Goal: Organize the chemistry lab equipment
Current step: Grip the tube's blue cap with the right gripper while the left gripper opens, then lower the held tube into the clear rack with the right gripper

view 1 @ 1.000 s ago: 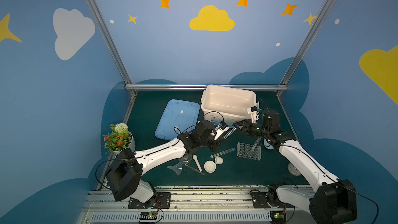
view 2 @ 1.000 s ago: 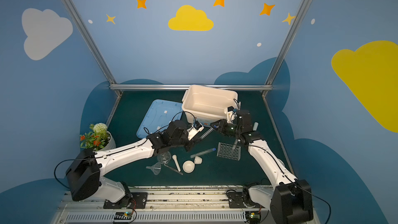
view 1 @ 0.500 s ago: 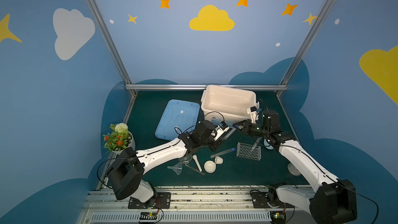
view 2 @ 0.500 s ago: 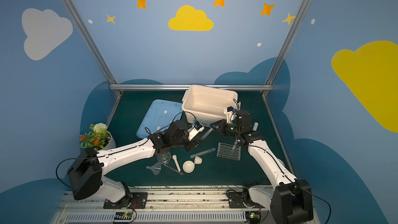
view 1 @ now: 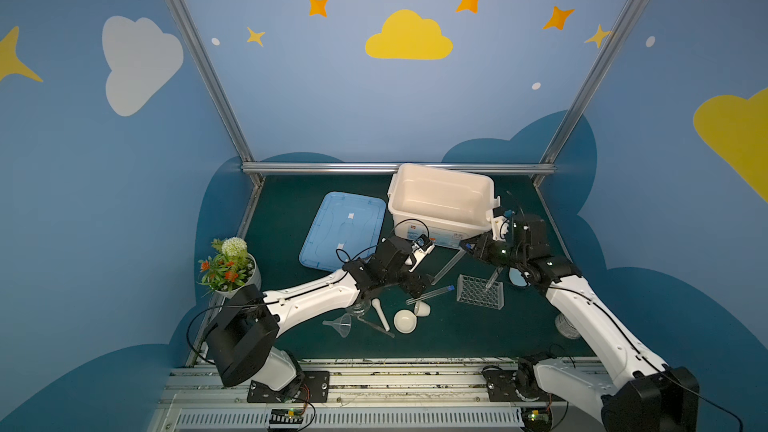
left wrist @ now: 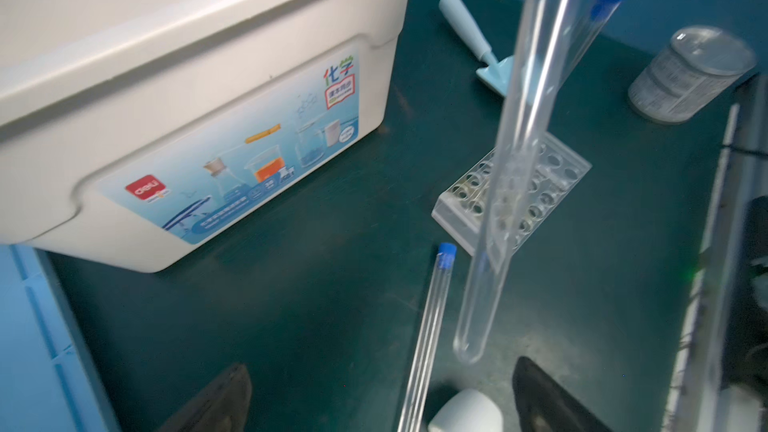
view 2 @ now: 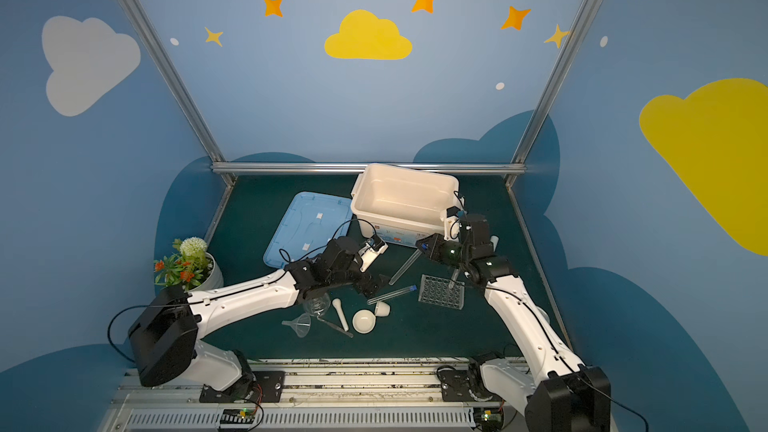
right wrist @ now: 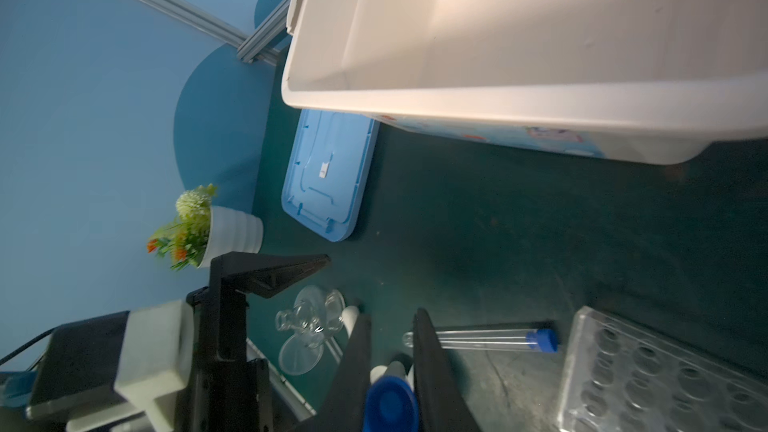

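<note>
Right gripper [right wrist: 393, 314] jaws clamped on the blue cap of a held tube [right wrist: 390, 405]. Second tube [right wrist: 482, 336] lies flat on the green mat [right wrist: 498, 243], its cap just beside the clear rack [right wrist: 665, 376]; white bin [right wrist: 498, 97] beyond.

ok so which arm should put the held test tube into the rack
Right. The right gripper is shut on the test tube at its blue-capped end, with the rack close by; the left gripper is open and empty.
</note>
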You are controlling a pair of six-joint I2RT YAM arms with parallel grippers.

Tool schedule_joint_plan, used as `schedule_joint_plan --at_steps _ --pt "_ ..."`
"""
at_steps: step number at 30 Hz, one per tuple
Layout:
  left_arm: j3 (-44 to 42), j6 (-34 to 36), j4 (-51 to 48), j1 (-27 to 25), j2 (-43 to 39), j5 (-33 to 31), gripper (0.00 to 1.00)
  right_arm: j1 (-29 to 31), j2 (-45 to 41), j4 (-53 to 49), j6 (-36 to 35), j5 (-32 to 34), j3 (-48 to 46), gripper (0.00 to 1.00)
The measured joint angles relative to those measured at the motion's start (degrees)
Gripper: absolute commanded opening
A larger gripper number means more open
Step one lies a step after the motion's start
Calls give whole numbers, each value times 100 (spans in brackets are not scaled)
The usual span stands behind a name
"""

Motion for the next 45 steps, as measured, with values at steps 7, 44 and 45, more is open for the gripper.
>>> schedule_joint_plan --at_steps 7,44,45 --pt "-61 -81 -55 13 -9 -391 100 177 -610 -625 -619 1325 83 5" --pt "-61 -127 -186 37 144 -614 100 1606 -1034 -463 -1362 4977 -671 2" --pt "-61 -127 -186 37 153 -614 100 1606 -1034 -428 -1360 4988 -686 2"
